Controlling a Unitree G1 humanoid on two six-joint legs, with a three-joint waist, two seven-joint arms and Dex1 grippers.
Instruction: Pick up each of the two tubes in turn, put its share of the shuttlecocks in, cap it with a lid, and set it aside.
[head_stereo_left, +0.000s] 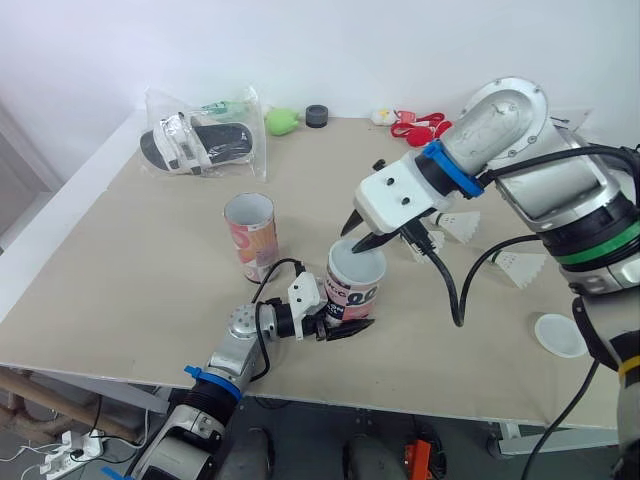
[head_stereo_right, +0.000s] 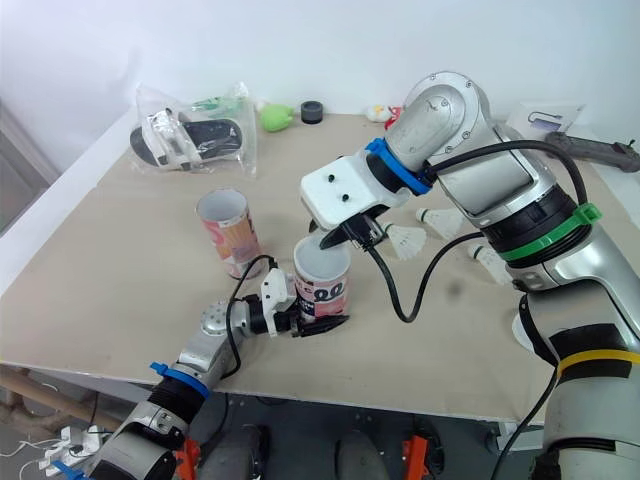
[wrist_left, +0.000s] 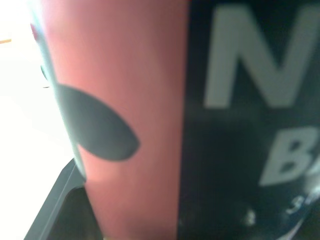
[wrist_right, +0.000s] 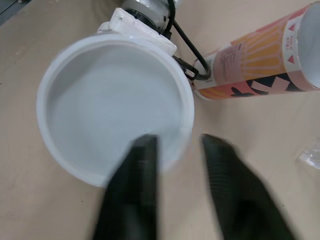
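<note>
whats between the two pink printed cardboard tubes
In the left eye view, only the left gripper's black cable loop over bare tan tabletop; that gripper clamps the nearer tube.

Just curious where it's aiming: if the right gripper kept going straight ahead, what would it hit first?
Probably the white rim of the tube that the left gripper holds, directly below it.

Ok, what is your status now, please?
Left gripper shut on upright tube. Right gripper open, fingers astride rim of that tube. Three shuttlecocks loose on table, nothing blocking.
</note>
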